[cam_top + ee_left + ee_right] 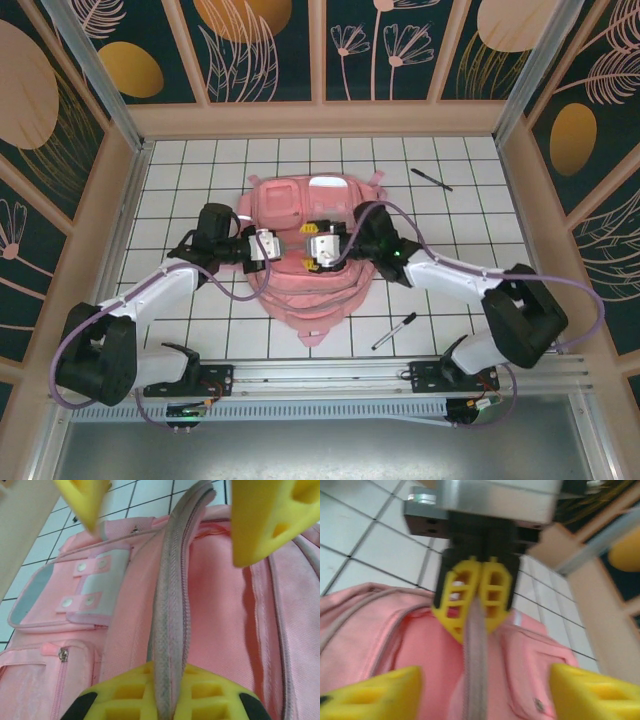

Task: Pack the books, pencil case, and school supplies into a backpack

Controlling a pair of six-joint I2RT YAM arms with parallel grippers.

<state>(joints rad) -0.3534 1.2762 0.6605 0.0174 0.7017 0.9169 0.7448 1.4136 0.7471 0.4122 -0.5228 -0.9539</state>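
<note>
Packing unfinished, by our judgement. We found the soft pink fabric backpack (pixel 290 205) mid-table, left gripper (pixel 476 615) clamped on its grey zipper band (pixel 170 605), right gripper (pixel 167 535) with jaws apart. One slim black pen (pixel 431 179) lay at 1 o'clock of it, a whitish-barrelled pen (pixel 394 331) at 5 o'clock, both outside.

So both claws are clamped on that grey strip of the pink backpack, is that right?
Not both. The left claw is shut on the strip of the backpack, but the right claw is open, its fingers wide apart on either side of the strip. The right wrist view shows it.
</note>
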